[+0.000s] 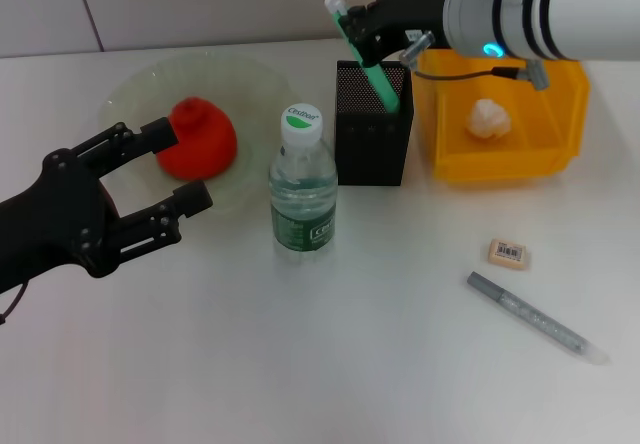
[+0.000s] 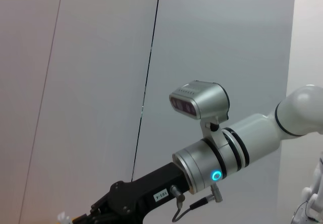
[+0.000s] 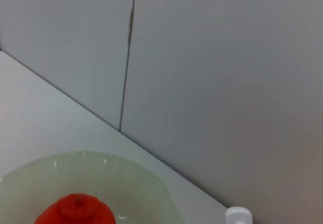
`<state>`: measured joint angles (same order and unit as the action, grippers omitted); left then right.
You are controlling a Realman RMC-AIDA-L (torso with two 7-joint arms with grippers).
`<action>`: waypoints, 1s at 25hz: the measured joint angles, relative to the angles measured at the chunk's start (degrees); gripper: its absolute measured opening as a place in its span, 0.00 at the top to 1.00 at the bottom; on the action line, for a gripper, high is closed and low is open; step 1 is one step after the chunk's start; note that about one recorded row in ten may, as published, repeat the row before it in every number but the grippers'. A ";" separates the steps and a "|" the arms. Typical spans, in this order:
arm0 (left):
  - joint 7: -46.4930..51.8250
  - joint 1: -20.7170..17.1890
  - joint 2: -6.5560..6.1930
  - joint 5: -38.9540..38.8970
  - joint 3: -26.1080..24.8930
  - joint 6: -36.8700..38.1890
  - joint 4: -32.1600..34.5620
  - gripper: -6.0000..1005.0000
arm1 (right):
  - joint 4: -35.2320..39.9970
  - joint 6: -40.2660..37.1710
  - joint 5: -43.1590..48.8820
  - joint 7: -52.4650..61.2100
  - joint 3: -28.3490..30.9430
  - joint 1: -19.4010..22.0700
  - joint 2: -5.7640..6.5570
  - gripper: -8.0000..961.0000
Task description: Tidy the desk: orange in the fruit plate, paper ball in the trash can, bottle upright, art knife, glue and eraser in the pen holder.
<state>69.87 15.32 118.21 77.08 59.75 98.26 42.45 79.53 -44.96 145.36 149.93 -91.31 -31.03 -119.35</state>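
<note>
1. Nearest the head camera I have the left gripper (image 1: 172, 169), black, at the left edge of the frame; its fingers are spread wide and grasp nothing, hovering just in front of the fruit plate.
2. Behind those fingers the orange (image 1: 198, 139) sits in the fruit plate (image 1: 255, 84) at upper left; my right wrist view also catches the orange (image 3: 76, 212) in the pale-green dish (image 3: 151, 183).
3. At centre the bottle (image 1: 301, 186) stands upright, white cap with green top, just beside the plate's right rim and in front of the pen holder.
4. Up at the top centre, the right gripper (image 1: 358, 32) is clenched on a green stick with a white cap, probably the glue (image 1: 374, 76), whose lower end is inside the pen holder (image 1: 372, 139). From the left wrist view I see that right arm (image 2: 222, 153), but not its fingertips.
5. At upper right the yellow trash can (image 1: 500, 162) holds the paper ball (image 1: 488, 119).
6. Lower right, the eraser (image 1: 508, 254) lies flat on the white table (image 1: 330, 364).
7. Just below the eraser, a grey pen-shaped tool, which I take for the art knife (image 1: 535, 317), lies at a slant, apart from the eraser.
</note>
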 joint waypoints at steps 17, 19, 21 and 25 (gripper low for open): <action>0.00 0.20 -0.09 0.00 -0.07 -0.26 -0.18 0.22 | -3.49 2.39 -0.17 0.15 -1.74 -0.09 -0.03 0.83; 0.01 0.19 -0.09 0.00 -0.07 -0.26 -0.18 0.22 | -3.49 2.59 -0.10 0.06 -1.82 -0.08 0.00 0.83; 0.00 0.14 -0.09 0.01 -0.07 -0.26 -0.17 0.22 | -3.33 3.05 0.05 -0.76 -2.11 0.17 0.04 0.83; 0.01 -0.04 -0.13 0.05 -0.07 -0.26 -0.17 0.21 | -2.21 3.15 -0.06 -1.50 -2.13 0.77 0.03 0.73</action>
<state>69.87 15.28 118.08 77.13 59.67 97.99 42.27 77.32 -41.81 145.30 148.43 -93.45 -30.26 -119.32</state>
